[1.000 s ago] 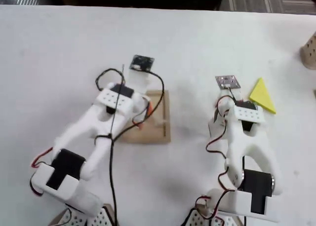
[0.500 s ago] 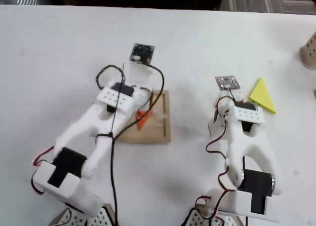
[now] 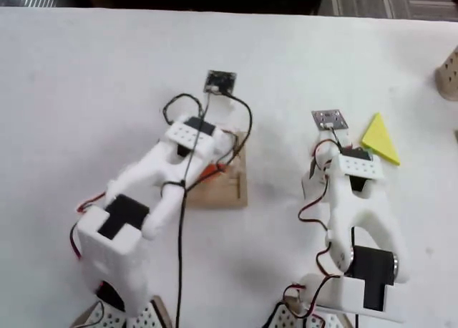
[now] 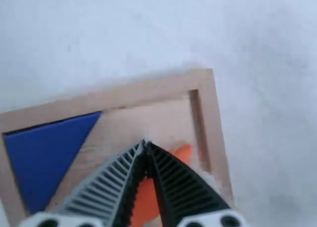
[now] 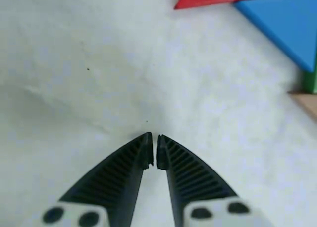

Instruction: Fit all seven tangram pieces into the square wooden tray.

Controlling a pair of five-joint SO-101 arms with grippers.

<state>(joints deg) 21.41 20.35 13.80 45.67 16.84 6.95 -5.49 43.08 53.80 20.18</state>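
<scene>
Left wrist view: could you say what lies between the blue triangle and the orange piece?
The left wrist view shows bare tray floor under the left gripper.

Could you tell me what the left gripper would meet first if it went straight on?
Probably the bare floor of the tray just past the left gripper's shut tips, then its far rim; depth is unclear, and the orange piece lies right under it.

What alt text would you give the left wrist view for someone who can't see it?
The left hand, closed, hangs over a corner of the square wooden tray. A blue triangle lies in the tray, and an orange piece lies partly under the hand.
</scene>
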